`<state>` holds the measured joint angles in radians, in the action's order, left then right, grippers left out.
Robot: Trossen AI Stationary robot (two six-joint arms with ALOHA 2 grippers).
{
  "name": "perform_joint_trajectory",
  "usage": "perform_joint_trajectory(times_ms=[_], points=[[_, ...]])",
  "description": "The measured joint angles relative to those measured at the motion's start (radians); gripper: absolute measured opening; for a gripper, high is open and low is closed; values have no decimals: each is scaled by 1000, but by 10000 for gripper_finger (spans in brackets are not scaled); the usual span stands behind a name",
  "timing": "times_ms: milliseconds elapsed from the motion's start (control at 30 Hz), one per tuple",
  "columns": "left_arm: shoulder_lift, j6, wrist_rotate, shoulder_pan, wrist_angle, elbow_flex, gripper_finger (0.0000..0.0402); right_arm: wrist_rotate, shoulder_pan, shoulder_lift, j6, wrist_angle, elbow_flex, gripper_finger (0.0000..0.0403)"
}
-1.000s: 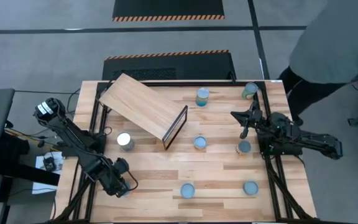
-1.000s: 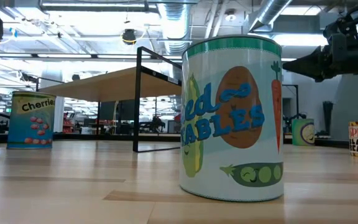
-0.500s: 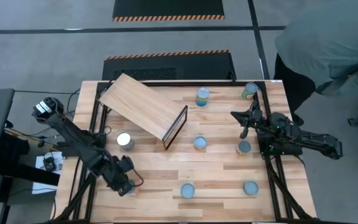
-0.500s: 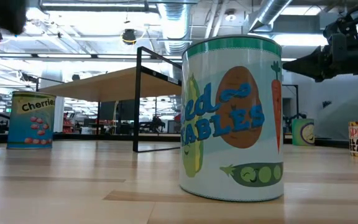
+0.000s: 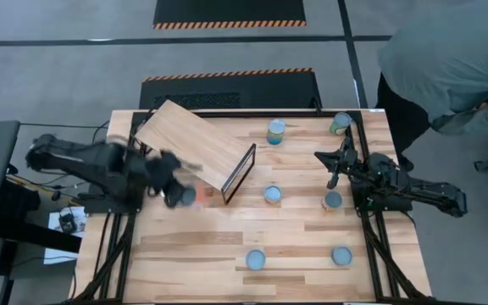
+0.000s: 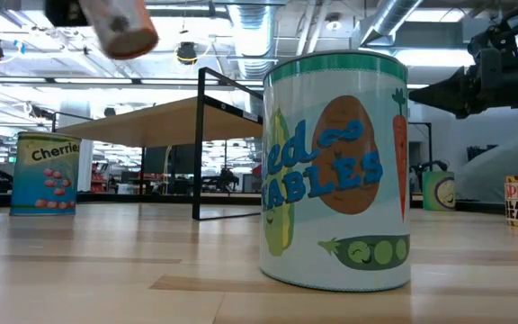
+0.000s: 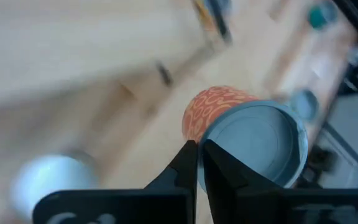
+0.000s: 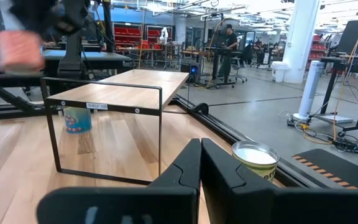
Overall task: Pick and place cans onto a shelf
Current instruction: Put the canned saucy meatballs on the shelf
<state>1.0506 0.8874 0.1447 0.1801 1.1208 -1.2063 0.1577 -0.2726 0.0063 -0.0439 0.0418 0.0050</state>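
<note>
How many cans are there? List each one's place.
8 cans: two far edge, two mid-table, two near edge, one beside the shelf, one in the left gripper.

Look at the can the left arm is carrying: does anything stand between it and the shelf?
Nothing visible does. The left gripper holds the orange-pink can in the air just beside the shelf, near its dark-framed end. The cherries can stands low on the table, beside the shelf, not in the path.

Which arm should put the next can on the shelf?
Left. The left gripper is already shut on a pink can, lifted beside the shelf. The right gripper hangs empty at the table's far right side.
</note>
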Motion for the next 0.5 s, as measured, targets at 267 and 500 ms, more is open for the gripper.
perform_joint_trajectory(times_ms=[267,500], points=[[82,-337,-56,-504,242,-269,2,0,0,0,0,1,0,33],[262,-655,-177,-911,342,-380,2,0,0,0,0,2,0,33]])
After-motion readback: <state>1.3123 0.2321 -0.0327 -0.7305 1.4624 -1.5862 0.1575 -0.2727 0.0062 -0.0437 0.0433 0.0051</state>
